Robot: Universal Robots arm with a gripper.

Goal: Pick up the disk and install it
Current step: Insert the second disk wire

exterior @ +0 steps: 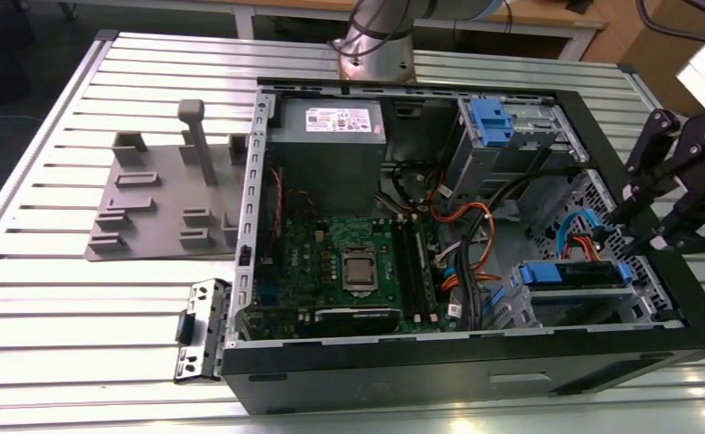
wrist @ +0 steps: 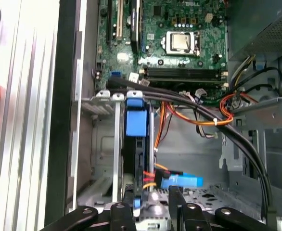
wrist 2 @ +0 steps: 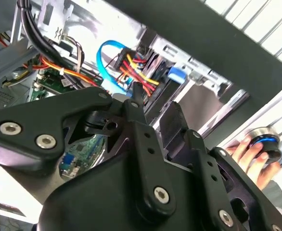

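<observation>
**Gripper at the drive bay, disk seated in its cage**

The black two-finger gripper (exterior: 648,231) hangs over the open black computer tower case (exterior: 642,348), at the exterior view's right. Its fingers stand apart with nothing between them, as the first wrist view shows (wrist: 150,207).

The disk (exterior: 576,276), a flat drive edged by blue plastic rails, sits in the silver metal drive cage (exterior: 533,303) near the case's front corner, with a blue data cable (wrist: 182,181) and red-and-yellow power wires (wrist 2: 141,77) plugged into its end. In the first wrist view its blue rail (wrist: 136,118) lies just ahead of the fingers.

Judging by its make, the disk is stiff, fairly heavy for its size, smooth-sided and sensitive to knocks. The blue rails look like the safest hold, away from the connectors.

A person's hand (wrist 2: 249,156) rests outside the case.
</observation>
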